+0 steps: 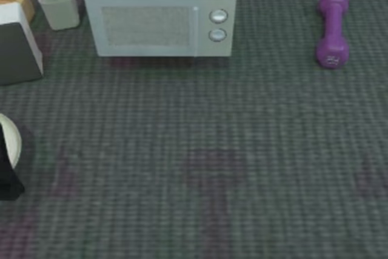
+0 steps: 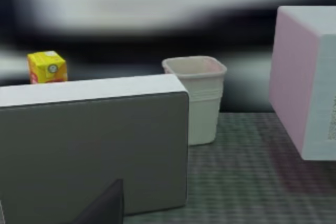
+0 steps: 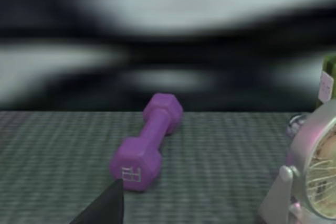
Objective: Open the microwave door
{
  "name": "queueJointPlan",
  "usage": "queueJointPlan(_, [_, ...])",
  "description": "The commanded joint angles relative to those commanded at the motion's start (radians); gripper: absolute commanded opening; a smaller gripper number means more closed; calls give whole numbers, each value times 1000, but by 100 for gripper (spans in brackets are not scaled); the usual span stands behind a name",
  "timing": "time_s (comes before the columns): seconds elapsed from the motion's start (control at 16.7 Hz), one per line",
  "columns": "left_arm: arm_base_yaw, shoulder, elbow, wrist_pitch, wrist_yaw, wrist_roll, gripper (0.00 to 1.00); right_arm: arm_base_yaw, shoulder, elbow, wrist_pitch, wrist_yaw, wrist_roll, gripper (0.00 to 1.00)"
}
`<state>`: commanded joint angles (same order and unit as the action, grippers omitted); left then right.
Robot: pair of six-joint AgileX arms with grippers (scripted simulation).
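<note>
The thin white speckled-window microwave door is sitting shut, judged light and stiff. It is probably best being gripped along its edge beside the round silver knobs. Neither gripper's jaw state is being shown.

**Both arms low and level, little of either claw in sight**

The left claw appears in the left wrist view only as a dark wedge rising from the lower edge of the frame. The wrist sits low over the worktop, and its camera looks nearly level across the surface toward the far side.

The right claw appears the same way in the right wrist view, as one dark pointed wedge at the lower edge. Its wrist is also held low and close to level.

Neither view shows enough of a claw to tell how it is set. Neither claw touches anything.
</note>
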<state>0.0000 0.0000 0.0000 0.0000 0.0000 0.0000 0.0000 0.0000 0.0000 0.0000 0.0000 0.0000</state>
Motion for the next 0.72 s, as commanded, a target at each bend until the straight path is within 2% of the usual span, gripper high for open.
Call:
queueJointPlan(0.36, [-36,98,102,-61,-15,-35,100,0,0,0,0,0,0,100])
queueJointPlan(0.54, [-93,279,290,-169,-42,-89,100,0,0,0,0,0,0,100])
queueJointPlan(0.72, [-166,545,569,-320,-79,-156,100,0,0,0,0,0,0,100])
